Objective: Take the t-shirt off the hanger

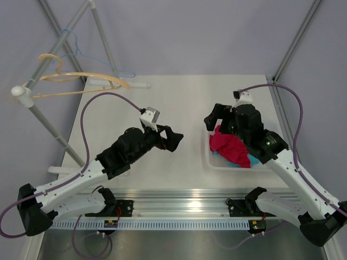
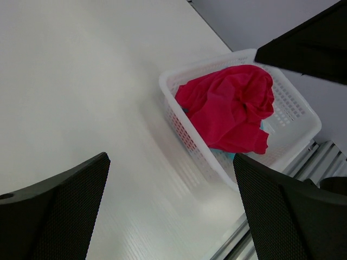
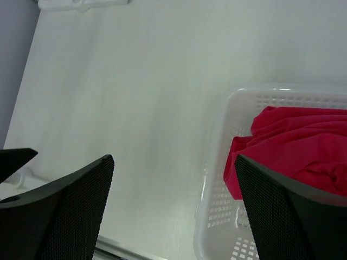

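red t-shirt [image 1: 230,147] lies crumpled in the white basket [image 1: 208,156] at table right, bunched soft over a scrap of teal cloth [image 1: 234,161]; no hanger in it. plastic hanger [image 1: 81,79] hangs bare on the rack [image 1: 49,122], far left. left gripper [image 1: 175,142] is spread wide and empty above the table [image 1: 179,97]. right gripper [image 1: 212,116] is spread wide above the basket's edge (nothing pinched). removal reads as finished; next move likely just parking both arms clear.

Crumpled red fabric t-shirt [image 1: 230,145] over turquoise cloth [image 1: 234,161] in white perforated plastic basket [image 1: 208,154], right. Pale cream plastic hangers [image 1: 87,74], far left. Table [image 1: 179,103] plain white.
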You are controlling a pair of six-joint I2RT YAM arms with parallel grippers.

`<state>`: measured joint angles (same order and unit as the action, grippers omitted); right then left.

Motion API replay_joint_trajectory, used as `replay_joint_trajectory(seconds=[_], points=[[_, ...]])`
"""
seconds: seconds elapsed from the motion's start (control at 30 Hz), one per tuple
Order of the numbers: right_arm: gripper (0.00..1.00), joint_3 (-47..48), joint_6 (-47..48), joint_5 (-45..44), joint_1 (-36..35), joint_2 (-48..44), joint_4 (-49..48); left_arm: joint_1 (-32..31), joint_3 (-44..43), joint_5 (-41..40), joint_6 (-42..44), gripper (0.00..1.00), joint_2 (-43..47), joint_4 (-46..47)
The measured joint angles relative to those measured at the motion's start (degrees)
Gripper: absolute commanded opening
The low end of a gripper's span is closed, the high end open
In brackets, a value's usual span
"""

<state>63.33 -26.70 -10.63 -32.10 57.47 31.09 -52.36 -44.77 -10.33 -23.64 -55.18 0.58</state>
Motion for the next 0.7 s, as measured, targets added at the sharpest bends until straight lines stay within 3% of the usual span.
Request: replay_joint_trajectory(seconds=[0.23,0.53,0.7], points=[[1.00,-9.60,0.59,-0.22,-9.09,-4.37,-6.73,-8.61,0.04,-2.67,4.26,0.99,0.74,0.00],[1.00,-16.31,0.83,-0.31,-9.44,-14.14,-14.05,-13.44,7.85,-6.34,8.50,0.99,5.81,7.54],[1.00,-16.22,0.83,-0.61,-9.44,-13.40,-15.19,-13.42,8.83,-8.70,9.73,0.99,5.99,8.52]])
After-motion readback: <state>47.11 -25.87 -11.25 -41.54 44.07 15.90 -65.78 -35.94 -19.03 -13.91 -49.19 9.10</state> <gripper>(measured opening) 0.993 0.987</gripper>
